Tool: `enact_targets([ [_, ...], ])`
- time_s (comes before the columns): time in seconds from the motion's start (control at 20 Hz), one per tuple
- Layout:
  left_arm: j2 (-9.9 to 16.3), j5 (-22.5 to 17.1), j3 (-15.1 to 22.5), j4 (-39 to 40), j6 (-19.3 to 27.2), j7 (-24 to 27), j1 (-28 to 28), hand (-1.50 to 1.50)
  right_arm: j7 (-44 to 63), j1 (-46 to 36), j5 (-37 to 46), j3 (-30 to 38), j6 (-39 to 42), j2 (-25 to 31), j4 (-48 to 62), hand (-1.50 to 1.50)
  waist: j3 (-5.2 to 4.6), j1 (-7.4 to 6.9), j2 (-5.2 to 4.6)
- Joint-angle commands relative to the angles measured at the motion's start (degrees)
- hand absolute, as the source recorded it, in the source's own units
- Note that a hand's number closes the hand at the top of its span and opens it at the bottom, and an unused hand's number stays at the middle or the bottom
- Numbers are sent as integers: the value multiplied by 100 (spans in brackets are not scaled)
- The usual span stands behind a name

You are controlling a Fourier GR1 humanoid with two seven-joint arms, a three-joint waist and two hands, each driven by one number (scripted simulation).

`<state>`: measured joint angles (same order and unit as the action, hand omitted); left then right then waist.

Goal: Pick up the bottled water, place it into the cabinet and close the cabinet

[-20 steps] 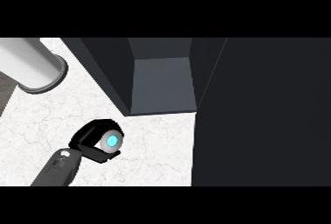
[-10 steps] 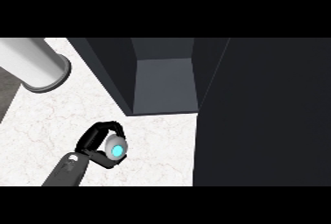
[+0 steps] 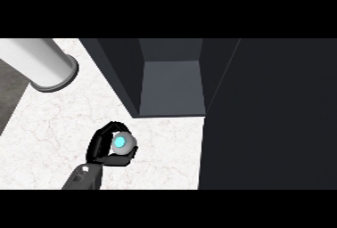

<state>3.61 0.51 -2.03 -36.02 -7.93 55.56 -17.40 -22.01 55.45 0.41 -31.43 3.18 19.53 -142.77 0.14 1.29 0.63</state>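
The bottled water (image 3: 121, 143) appears from above as a pale round body with a bright blue cap. My left hand (image 3: 102, 147) is shut on it, fingers curled round its left and far side, thumb under its near side. It is held over the white marble counter (image 3: 52, 129), just in front of and left of the open cabinet (image 3: 171, 84), whose grey inside is bare. The cabinet's dark door (image 3: 270, 116) stands open and fills the right side of the view. My right hand does not show.
A large pale grey cylinder (image 3: 39, 67) lies at the far left of the counter. Beyond the counter's left edge is a dark grey surface (image 3: 13, 93). The cabinet's dark left wall (image 3: 115, 67) rises between the cylinder and the opening.
My left hand, with the bottle in it, dipped toward the near edge and has come back up toward the cabinet, slightly to the right. The cabinet door has not moved.
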Motion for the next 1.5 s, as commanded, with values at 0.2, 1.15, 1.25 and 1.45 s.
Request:
enact_targets([
  [0.2, -353, -495, 845, -579, 567, -604, 327, 150, -95, 584, 69, 150, -7, 570, -890, -150, -15, -7, -17],
  [1.15, -361, -2265, 2474, -1061, 3115, -3131, -1970, 150, -491, 816, -107, 287, -288, 710, -804, -150, -20, 124, -66],
  [1.25, -361, -2279, 2312, -763, 3280, -3585, -2556, 150, -453, 589, -356, 506, -190, 752, -717, -150, -17, 97, -83],
  [1.45, -361, -2779, 2447, -246, 3478, -3566, -2968, 150, -721, 675, -750, 823, 39, 884, -645, -150, -17, 197, -112],
])
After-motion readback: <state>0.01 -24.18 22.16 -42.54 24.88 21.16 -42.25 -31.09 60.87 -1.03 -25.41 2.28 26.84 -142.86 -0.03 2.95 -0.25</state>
